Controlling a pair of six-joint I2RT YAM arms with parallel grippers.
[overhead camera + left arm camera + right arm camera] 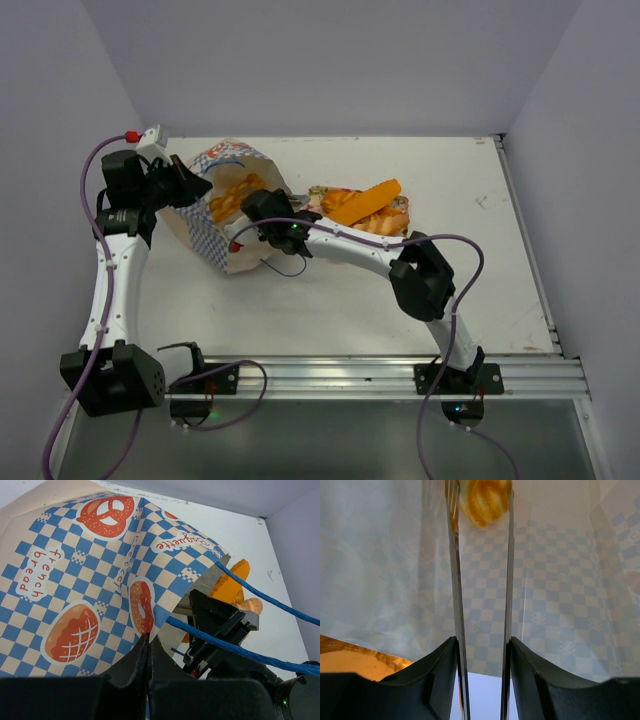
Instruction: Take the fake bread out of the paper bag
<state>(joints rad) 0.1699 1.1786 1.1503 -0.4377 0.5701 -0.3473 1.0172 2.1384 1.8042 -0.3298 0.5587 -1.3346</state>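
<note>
Fake bread point(235, 195): golden pieces inside the paper bag point(215, 235), which sits upper left on the table point(400, 300) with its mouth open toward the right. More of it, including orange sticks point(365, 203), is heaped on the floral tray point(318, 192) just beside the bag. Left gripper point(148, 642): jaws pinched tight on the bag's checkered rim. Right gripper point(481, 492): inside the bag, fingers narrowly parted, tips at a braided loaf point(487, 502).

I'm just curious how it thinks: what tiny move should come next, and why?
Probably squeeze the right claw onto the golden bread at its tip; whether it already grips is unclear. It is inside the paper bag, whose edge the left claw pinches.
</note>
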